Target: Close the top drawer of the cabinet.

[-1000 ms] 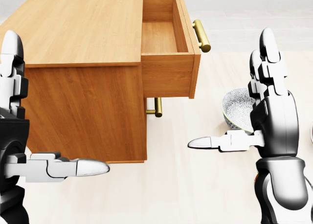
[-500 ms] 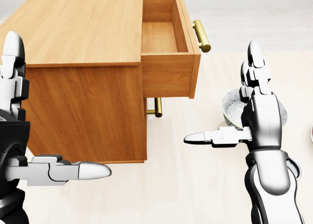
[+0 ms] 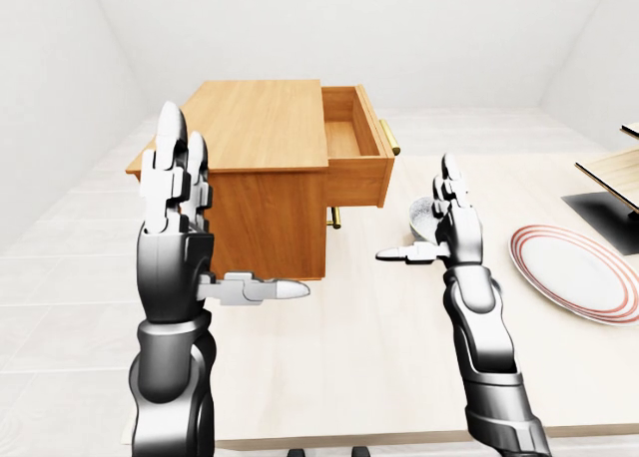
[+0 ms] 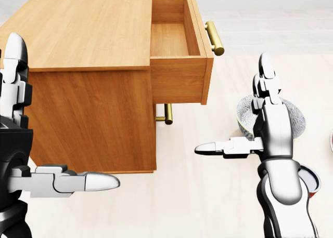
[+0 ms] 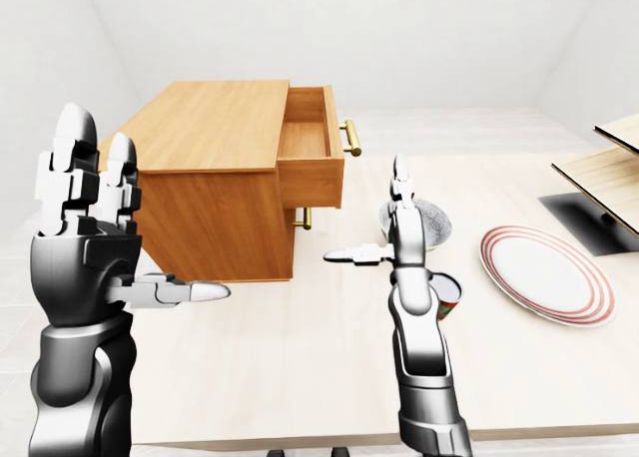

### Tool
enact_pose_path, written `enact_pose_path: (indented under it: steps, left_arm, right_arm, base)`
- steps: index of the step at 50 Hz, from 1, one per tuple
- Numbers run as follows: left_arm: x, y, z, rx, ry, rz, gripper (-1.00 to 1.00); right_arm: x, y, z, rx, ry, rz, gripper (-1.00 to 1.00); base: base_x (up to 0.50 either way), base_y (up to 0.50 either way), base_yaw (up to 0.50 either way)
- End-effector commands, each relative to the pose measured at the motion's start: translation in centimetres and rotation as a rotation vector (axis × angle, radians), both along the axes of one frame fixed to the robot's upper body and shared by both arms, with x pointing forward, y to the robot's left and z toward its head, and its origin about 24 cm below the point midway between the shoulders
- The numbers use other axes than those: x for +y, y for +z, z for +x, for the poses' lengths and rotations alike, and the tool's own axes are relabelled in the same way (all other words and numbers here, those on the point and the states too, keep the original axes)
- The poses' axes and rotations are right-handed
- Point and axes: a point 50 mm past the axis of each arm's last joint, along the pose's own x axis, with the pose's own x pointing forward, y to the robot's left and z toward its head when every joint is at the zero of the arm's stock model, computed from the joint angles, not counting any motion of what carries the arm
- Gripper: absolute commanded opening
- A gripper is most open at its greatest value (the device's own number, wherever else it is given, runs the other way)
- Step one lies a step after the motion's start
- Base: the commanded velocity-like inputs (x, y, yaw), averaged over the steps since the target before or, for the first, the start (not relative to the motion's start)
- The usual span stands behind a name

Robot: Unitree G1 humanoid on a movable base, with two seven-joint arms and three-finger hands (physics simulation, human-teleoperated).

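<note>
A wooden cabinet (image 4: 88, 35) stands on the pale table. Its top drawer (image 4: 177, 82) is pulled out toward the right of the head view and is empty inside. The drawer's brass handle (image 4: 214, 38) sticks out on the right. A second brass handle (image 4: 167, 114) shows below it. My left hand (image 3: 190, 237) is open, fingers up and thumb out, at the lower left, in front of the cabinet's side. My right hand (image 4: 255, 123) is open, fingers up, thumb pointing left. It is below and right of the drawer and touches nothing.
A patterned bowl (image 4: 297, 116) sits behind my right hand. A red-rimmed plate (image 3: 574, 272) lies at the right. A red and green can (image 5: 450, 297) stands by my right forearm. A wooden shelf (image 3: 611, 166) and a black slab (image 3: 607, 216) are at the far right.
My right hand has moved left and farther into the picture, toward the drawer, still open. My left hand has barely moved. The drawer has not moved.
</note>
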Motion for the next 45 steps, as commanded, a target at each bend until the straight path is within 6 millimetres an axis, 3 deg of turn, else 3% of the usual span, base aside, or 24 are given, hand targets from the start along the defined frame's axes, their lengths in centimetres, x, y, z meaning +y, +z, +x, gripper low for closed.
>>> enact_pose_path:
  steps: [1, 17, 23, 31, 38, 43, 45]
  left_arm:
    - [-0.2, -0.5, 0.4, 0.027, -0.011, -0.020, 1.00]
    - [-0.3, -0.7, 0.5, 0.036, -0.023, -0.016, 1.00]
    - [-0.4, -0.6, 0.4, 0.033, -0.026, -0.014, 1.00]
    - [-0.5, -0.6, 0.4, 0.035, -0.032, -0.016, 1.00]
    - [-0.5, -0.5, 0.3, 0.030, -0.031, -0.012, 1.00]
    - [-0.5, -0.5, 0.3, 0.029, -0.032, -0.014, 1.00]
    - [-0.6, -0.9, 0.4, 0.049, -0.036, -0.009, 1.00]
  right_arm:
    - [0.3, -2.3, 1.4, 0.112, 0.020, 0.016, 1.00]
    - [1.1, -1.0, 3.3, 0.093, 0.042, -0.008, 1.00]
    - [1.6, 0.7, 3.3, 0.025, 0.058, -0.020, 1.00]
    - [2.0, 0.6, 4.7, 0.059, 0.068, -0.024, 1.00]
    - [2.5, -0.8, 6.1, 0.150, 0.085, -0.023, 1.00]
    - [2.3, -3.3, 6.5, 0.258, 0.070, -0.015, 1.00]
    - [2.3, -3.2, 6.6, 0.258, 0.071, -0.008, 1.00]
  base:
    - [0.00, 0.00, 0.00]
    - [0.00, 0.00, 0.00]
    - [0.00, 0.00, 0.00]
    - [0.00, 0.00, 0.00]
    - [0.00, 0.00, 0.00]
    - [0.00, 0.00, 0.00]
    - [0.00, 0.00, 0.00]
